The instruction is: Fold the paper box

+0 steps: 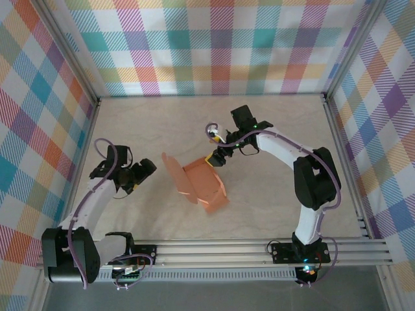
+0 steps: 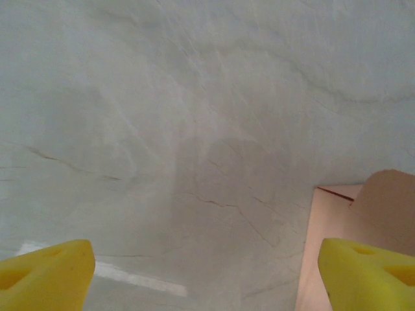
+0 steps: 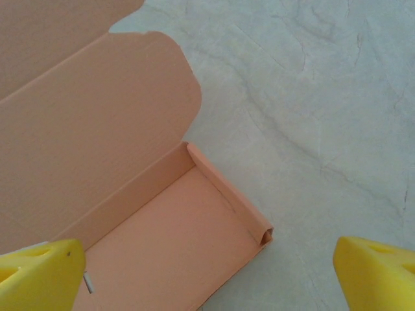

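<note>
Between the wide-open, empty left gripper (image 2: 207,275) and right gripper (image 3: 207,269) lies the paper box (image 1: 202,186).

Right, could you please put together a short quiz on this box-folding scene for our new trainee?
1. True or false: the left gripper is clamped on the paper box.
2. The box's lid flap is: A) shut flat, B) standing open, C) torn off.
3. Which gripper is nearer the box?
Key: 1. False; it is open and apart from the box. 2. B. 3. The right gripper.
</note>
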Motion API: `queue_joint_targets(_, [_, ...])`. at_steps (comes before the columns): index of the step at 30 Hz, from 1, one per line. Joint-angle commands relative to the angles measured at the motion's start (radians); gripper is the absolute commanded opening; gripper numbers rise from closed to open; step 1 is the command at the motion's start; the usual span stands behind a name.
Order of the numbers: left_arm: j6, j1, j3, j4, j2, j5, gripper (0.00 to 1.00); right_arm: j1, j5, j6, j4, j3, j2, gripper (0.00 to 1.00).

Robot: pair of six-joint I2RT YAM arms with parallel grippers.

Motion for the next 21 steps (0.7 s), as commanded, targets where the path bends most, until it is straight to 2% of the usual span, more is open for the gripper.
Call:
queue_joint_targets(1, [-0.048,-0.062,0.000,0.129,0.066,0.073,0.88,0.002,0.025,-0.032,0.002,-0.010,-0.010,0.98])
queue_joint_targets(12, [-0.063,-0.294,0.191,0.213,0.356,0.049,0.87,-0.022,0.135,-0.057,0.041,-0.110,-0.083,0.99])
queue_joint_targets(16, [-0.052,-0.326,0.286,0.224,0.484,0.079,0.88,-0.032,0.139,-0.096,0.036,-0.139,-0.093,0.98])
queue_joint_targets(21, [-0.049,-0.340,0.371,0.229,0.579,0.123,0.88,-0.050,0.170,-0.140,-0.019,-0.120,-0.063,0.91])
